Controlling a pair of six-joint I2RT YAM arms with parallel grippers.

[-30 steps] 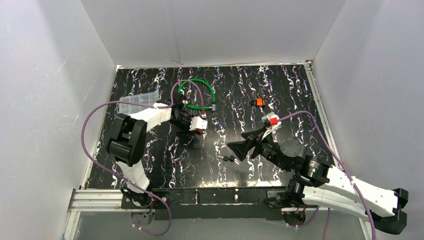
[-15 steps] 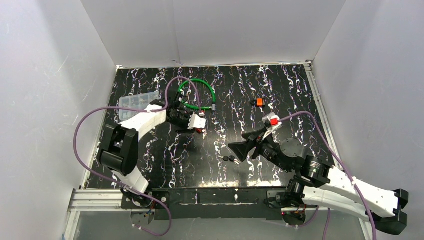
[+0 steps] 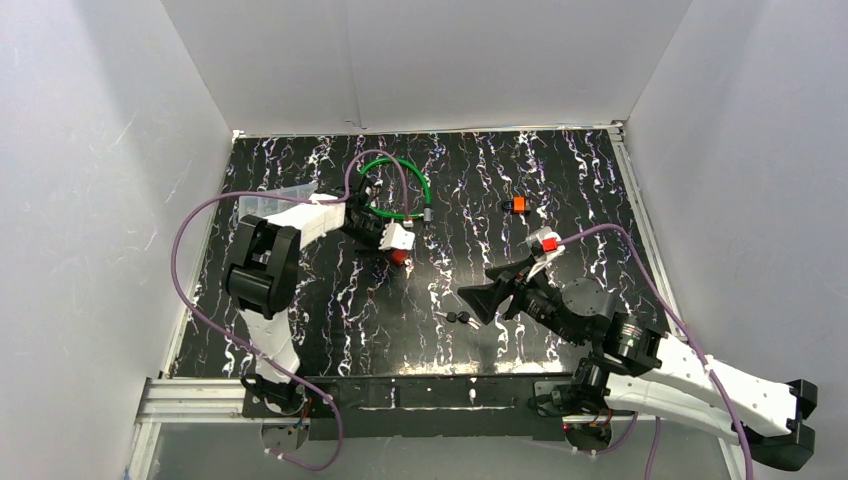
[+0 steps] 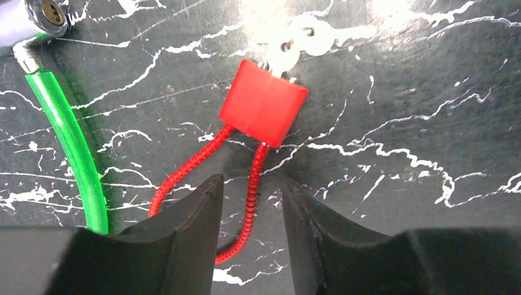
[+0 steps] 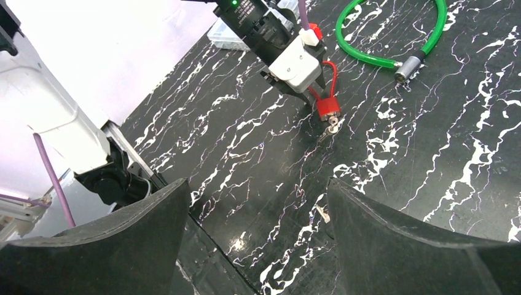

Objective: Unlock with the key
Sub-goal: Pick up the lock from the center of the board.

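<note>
Red padlock (image 4: 264,101) and its cable loop (image 4: 249,196) lie on the counter (image 4: 430,123) slightly left of the middle, a silver key (image 4: 301,43) at the lock's body. The left pincer (image 4: 252,215) stands partly open, its fingers (image 4: 184,239) straddling one strand of the loop without clamping it. Its arm reaches far and rightward, low. The right pincer (image 5: 258,203) gapes wide, holding nothing, with its arm stretched leftward over the near middle.

White walls (image 3: 450,60), black marbled tabletop (image 3: 600,180)
</note>
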